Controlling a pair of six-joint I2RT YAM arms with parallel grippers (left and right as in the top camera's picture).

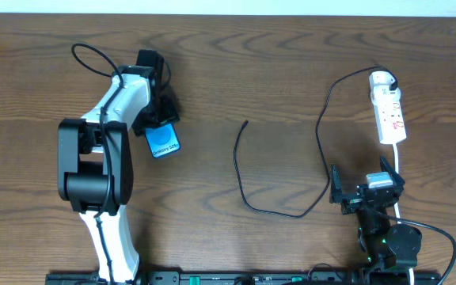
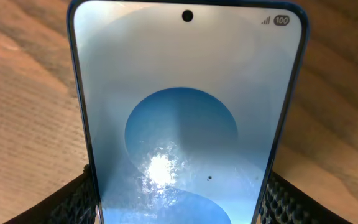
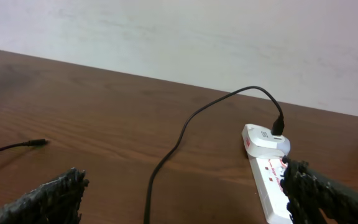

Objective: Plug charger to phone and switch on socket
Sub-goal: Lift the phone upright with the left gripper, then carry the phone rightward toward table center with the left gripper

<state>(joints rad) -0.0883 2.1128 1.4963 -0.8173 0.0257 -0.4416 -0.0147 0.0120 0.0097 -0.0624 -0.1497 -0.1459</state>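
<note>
Slim blue-screened glass phone (image 2: pixel 185 124), likely slick and fragile, is clenched by its edges in the left claw (image 2: pixel 180 196). The right claw (image 3: pixel 185 180) gapes empty near the white power strip (image 1: pixel 388 111). The thin black cable (image 1: pixel 248 190) lies limp between them; I'd pinch just behind its tip (image 1: pixel 246 123).

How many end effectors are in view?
2. The left end effector is shut on the blue-screened, black-edged smartphone at upper left; the right end effector, open, sits near the white power strip.

White-and-black left arm (image 1: pixel 93 170), black right gripper (image 1: pixel 366 190), mesh-textured fingers (image 3: pixel 51 199)
</note>
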